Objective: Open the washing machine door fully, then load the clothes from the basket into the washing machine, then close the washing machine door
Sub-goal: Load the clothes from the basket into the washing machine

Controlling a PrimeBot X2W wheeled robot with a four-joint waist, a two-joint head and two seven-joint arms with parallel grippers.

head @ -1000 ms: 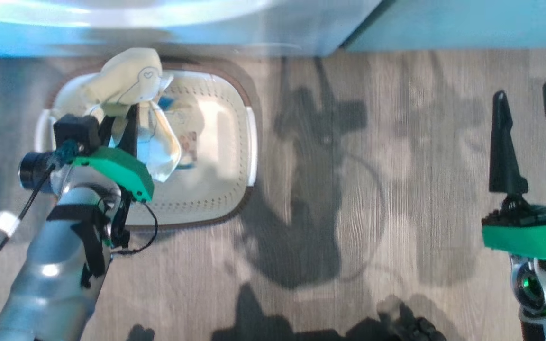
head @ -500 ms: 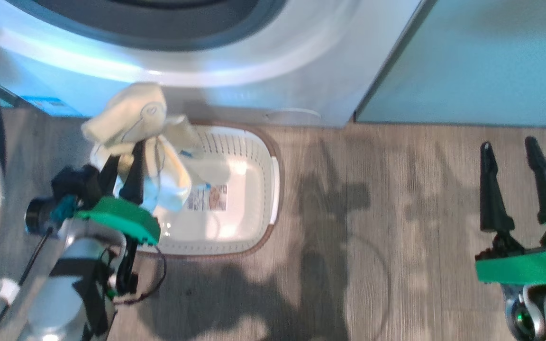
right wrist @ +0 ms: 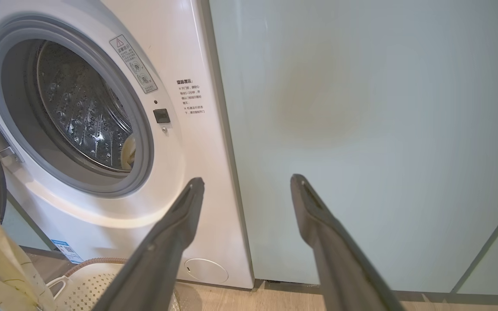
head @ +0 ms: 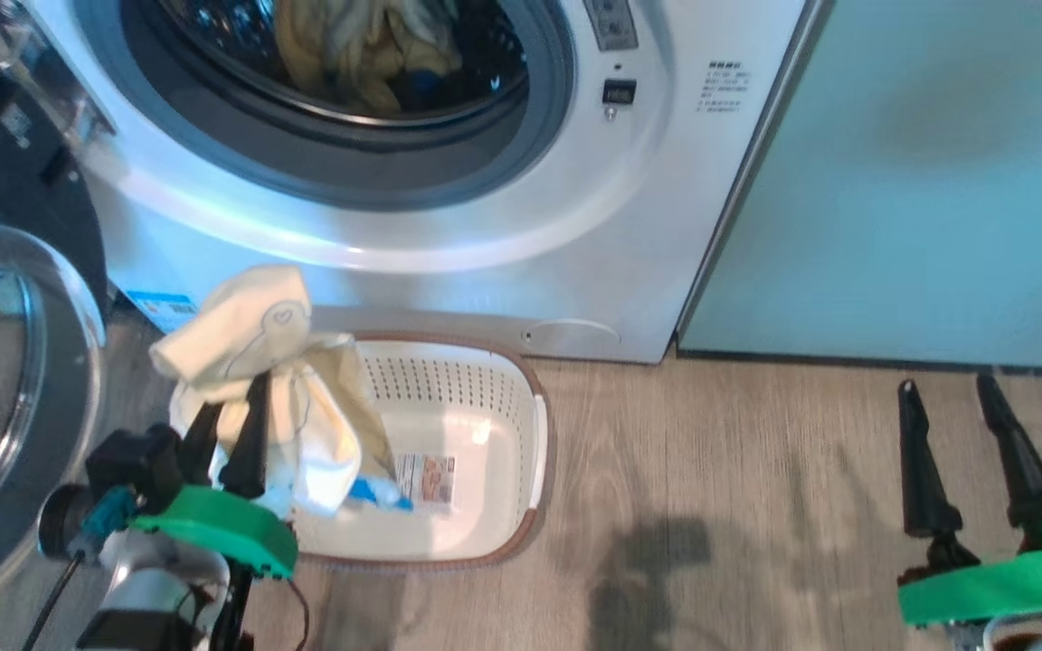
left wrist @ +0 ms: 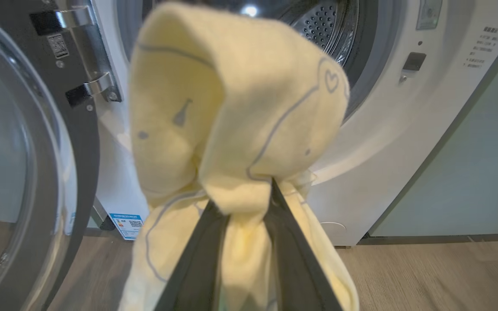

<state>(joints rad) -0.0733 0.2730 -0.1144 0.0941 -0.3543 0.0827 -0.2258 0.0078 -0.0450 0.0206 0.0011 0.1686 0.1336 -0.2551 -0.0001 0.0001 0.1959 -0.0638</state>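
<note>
Head view: yellow garment [head: 245,330] in left gripper [head: 236,398], above the basket [head: 449,389].

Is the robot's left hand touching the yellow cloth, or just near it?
Touching. In the left wrist view, both fingers of the left gripper pinch a fold of the yellow cloth, which bunches tightly between them.
</note>
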